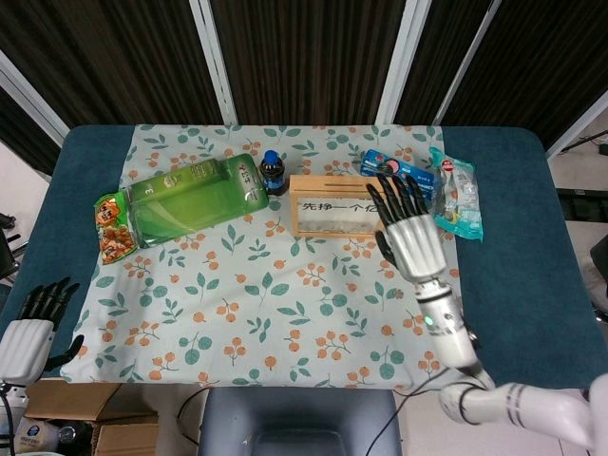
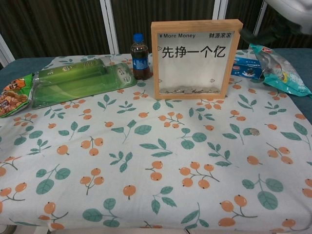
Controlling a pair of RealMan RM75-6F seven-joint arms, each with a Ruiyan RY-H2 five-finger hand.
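Observation:
My right hand [image 1: 410, 237] hangs above the floral cloth, just right of the wooden coin box [image 1: 332, 204], with its fingers spread and nothing in it. In the chest view the coin box [image 2: 196, 58] stands upright with several coins along its bottom, and only a dark blur of the right arm shows at the top right. A single coin [image 2: 253, 131] lies on the cloth to the box's front right. My left hand [image 1: 27, 332] hangs off the table's near left corner, fingers apart, holding nothing.
A small cola bottle [image 1: 273, 173] stands left of the box, beside a long green package [image 1: 195, 198] and a snack bag [image 1: 112, 228]. A blue box [image 1: 378, 160] and a clear snack bag [image 1: 456, 195] lie at the right. Cardboard boxes [image 1: 85, 423] sit below the left corner.

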